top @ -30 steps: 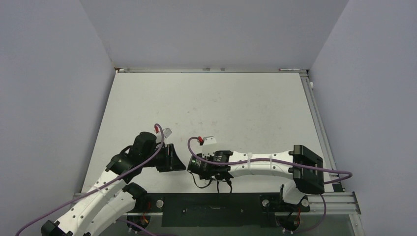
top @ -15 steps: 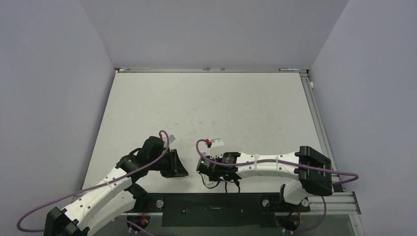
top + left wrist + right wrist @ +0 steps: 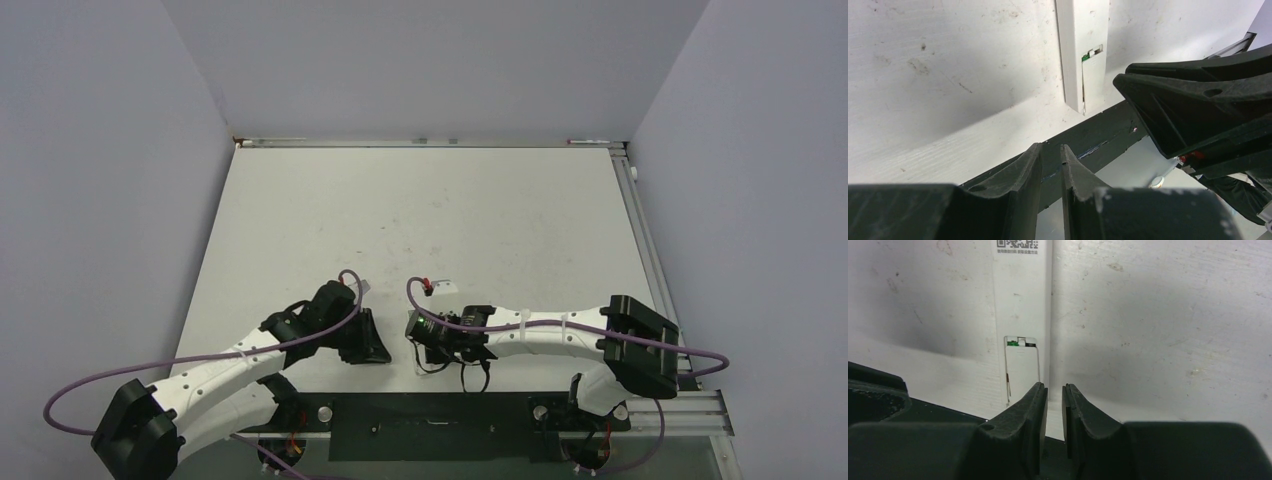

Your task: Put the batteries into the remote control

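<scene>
Fingers [image 3: 1023, 172] of the left gripper [image 3: 1050, 147] and right gripper [image 3: 1054, 387] are held narrowly apart, nothing clamped — the slim white rectangular plastic remote control [image 3: 1022, 315] is laid on the white table [image 3: 1158, 315] just beyond both.

Far end of remote control [image 3: 1020, 315] cut off by picture's top edge, both wrist views. Printed label [image 3: 1017, 246] cropped, text illegible. From above, remote too small to discern at near edge of table [image 3: 450, 220].
</scene>
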